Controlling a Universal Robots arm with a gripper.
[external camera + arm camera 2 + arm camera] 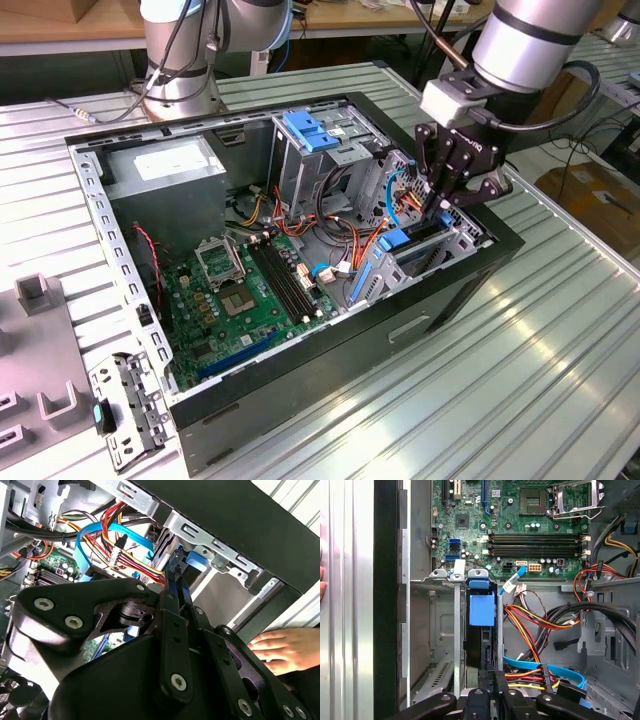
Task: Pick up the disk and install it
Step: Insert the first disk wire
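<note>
Seating the disk in its bay looks like the step in hand; the pick-up part reads as done.

- Ribbed metal table [540,370]: carries the open computer case [300,425], which lies on its side with the interior facing up.
- Motherboard [240,300]: takes up the case floor, well apart from the work area.
- Drive bay [456,630]: a grey sheet-metal cage in the case corner, at the exterior view's right.
- The disk [481,611]: stands edge-on inside that bay, between the cage walls. Its blue carrier tab faces the motherboard and its dark body runs back toward the arm. In the exterior view the disk [415,243] sits low in the slot, mostly inside.
- Gripper [443,203]: directly above the outer end of the disk. In the second wrist view the gripper [175,580] has its fingers drawn together into one narrow blade. Reads as clenched, tip at or touching the disk's end. I cannot tell whether anything is pinched between them.
- Cables: a flat blue cable [100,535] and a red-orange wire bundle [525,625] lie just beside the bay.
- A person's hand [282,650]: rests on the table outside the case wall.

Judgement: final seating calls for a push straight along the rails, square to the bay, without snagging the adjacent wires.
</note>
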